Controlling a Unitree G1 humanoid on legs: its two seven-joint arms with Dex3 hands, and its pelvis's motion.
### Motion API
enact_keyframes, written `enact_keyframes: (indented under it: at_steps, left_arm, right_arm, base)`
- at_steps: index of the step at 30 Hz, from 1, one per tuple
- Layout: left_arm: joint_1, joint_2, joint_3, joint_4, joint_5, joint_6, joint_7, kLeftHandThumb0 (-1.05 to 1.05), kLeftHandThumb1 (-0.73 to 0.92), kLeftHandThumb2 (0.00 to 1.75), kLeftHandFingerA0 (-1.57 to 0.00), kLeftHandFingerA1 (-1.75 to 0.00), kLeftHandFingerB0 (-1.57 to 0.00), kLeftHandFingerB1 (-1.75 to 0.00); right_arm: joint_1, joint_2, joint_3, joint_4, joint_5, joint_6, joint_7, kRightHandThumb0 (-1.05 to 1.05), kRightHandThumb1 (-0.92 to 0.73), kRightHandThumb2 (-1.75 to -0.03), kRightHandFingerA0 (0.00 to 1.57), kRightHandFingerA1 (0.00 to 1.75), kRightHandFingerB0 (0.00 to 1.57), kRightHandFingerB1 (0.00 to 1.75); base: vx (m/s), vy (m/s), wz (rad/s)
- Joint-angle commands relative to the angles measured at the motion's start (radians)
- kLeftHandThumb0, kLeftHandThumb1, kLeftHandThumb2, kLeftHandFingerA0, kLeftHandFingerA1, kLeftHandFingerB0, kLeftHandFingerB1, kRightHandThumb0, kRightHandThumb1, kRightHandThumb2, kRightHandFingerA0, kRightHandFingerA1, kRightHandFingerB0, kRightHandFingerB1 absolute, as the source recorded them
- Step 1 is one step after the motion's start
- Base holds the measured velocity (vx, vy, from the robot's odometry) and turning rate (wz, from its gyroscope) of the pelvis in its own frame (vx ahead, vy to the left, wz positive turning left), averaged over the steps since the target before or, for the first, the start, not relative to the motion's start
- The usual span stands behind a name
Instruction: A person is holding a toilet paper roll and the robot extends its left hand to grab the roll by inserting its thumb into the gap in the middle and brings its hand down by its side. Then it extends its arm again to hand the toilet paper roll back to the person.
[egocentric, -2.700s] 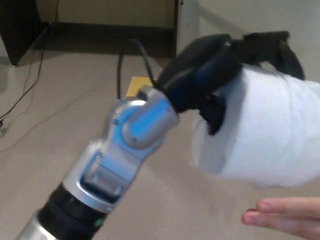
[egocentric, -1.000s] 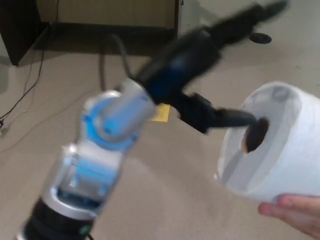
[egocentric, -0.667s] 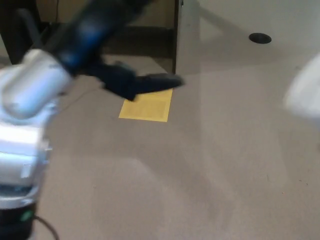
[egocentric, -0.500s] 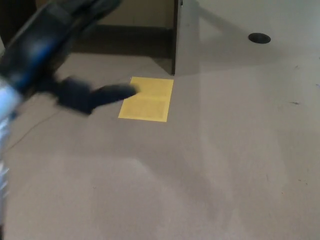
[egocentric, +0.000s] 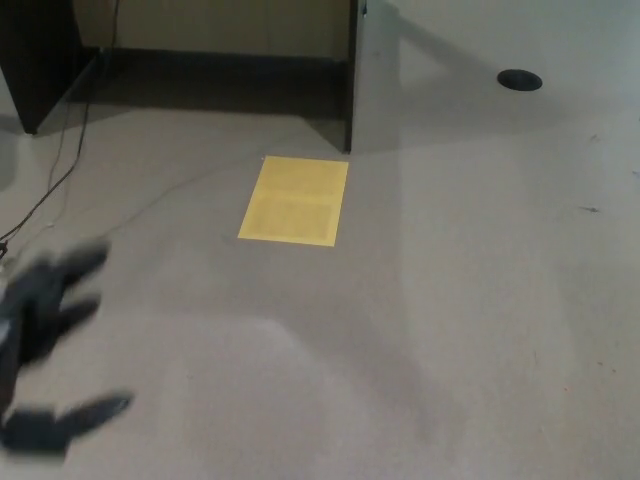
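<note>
Here, nearest to us at the lower left edge, we see the robot's left hand (egocentric: 45, 350), blurred, black, and low over the floor (egocentric: 420, 330). Its two fingers (egocentric: 75, 268) reach to the right and sit one above the other with a gap between them, while the thumb (egocentric: 85, 412) lies lower and well apart from both; the fingers are spread and we see nothing between them. The blur hides finer detail of the hand, and we cannot make out the arm behind it. We see no right hand in this view, and neither the toilet paper roll nor the person holding it appears anywhere in the picture, so we cannot say where the roll now lies.

Farther out, near the middle, we find a yellow sheet (egocentric: 294, 200) lying flat on the beige floor, well apart from the hand. At the left, a thin cable (egocentric: 52, 185) trails across the floor toward the far corner. Just beyond the yellow sheet stands the near corner of a dark upright panel (egocentric: 372, 80), with a dark recess (egocentric: 210, 85) running along the wall base to its left. A dark piece of furniture (egocentric: 38, 55) fills the far left corner. At the far right we note a small black disc (egocentric: 519, 79) set on the floor.
</note>
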Motion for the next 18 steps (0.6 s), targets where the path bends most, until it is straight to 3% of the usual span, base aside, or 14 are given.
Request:
enact_keyframes:
  at_steps: [1,5,18]
  left_arm:
    - [0.223,0.015,0.050,0.569,0.098,-0.518,0.228,-0.21,0.48,0.56,-0.15,-0.34,-0.15,-0.28]
    - [0.232,0.041,0.024,0.721,0.113,-0.595,0.267,-0.14,0.53,0.55,-0.15,-0.33,-0.15,-0.26]
    - [0.164,0.098,-0.070,0.938,0.173,-0.615,0.393,-0.14,0.52,0.57,-0.18,-0.34,-0.20,-0.28]
  right_arm:
    - [0.028,-0.027,-0.035,0.009,0.023,-0.019,-0.031,-0.34,-0.66,-0.60,0.65,0.53,0.51,0.41]
    - [0.032,-0.032,-0.033,0.010,0.021,-0.015,-0.032,-0.34,-0.67,-0.60,0.64,0.49,0.50,0.40]
    - [0.019,-0.029,-0.056,0.011,0.041,-0.009,-0.024,-0.34,-0.66,-0.60,0.68,0.55,0.48,0.40]
  base:
    - [0.00,0.000,0.00]
    - [0.00,0.000,0.00]
    - [0.00,0.000,0.00]
